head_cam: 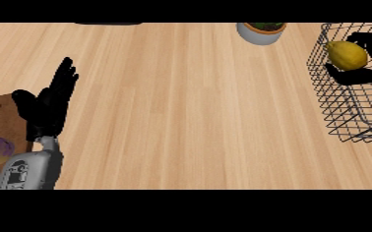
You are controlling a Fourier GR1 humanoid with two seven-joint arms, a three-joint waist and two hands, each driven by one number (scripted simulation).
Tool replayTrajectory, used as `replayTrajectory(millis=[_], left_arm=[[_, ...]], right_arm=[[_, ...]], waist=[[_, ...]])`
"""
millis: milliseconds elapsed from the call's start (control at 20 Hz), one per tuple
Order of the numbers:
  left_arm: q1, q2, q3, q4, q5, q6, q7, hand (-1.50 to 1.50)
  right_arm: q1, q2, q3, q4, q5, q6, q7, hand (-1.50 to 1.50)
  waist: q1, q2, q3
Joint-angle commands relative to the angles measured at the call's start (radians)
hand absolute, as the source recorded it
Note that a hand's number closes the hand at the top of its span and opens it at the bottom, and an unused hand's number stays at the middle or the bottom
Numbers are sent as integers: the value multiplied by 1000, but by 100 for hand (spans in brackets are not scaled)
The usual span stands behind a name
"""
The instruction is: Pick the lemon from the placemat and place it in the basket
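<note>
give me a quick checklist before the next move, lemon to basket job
1. Lemon inside the wire basket: not yet, it is still between the right hand's black fingers, over the basket.
2. Right robot hand released and clear: not clear yet, its black fingers are still around the lemon. Released: cannot tell.
3. Left robot hand out of the way: ok, it rests open, fingers up, at the left edge.
4. Placemat free of the lemon: ok for the brown corner that shows; the rest is out of frame.
5. Plant pot undisturbed: ok, upright at the top edge, apart from the basket.
</note>
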Motion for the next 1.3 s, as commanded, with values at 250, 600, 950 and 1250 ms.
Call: replayTrajectory(millis=[250, 600, 950, 1250], left_arm=[[-16, 3, -8, -10, -4, -3, 19, 0], [7, -2, -14, -74, -1, 0, 55, 0], [6, 1, -10, -44, -2, -5, 26, 0], [-25, 8, 1, -14, 11, -17, 18, 0]], right_arm=[[-56, 18, 18, 127, 107, -66, 15, 150], [-52, 7, 2, 248, 139, -144, -64, 150], [-127, 52, 7, 356, 169, -121, -21, 150], [-149, -11, -28, 437, 153, -82, -81, 150]], waist=[[-2, 6, 8], [1, 6, 8], [10, 8, 9], [12, 12, 9]])
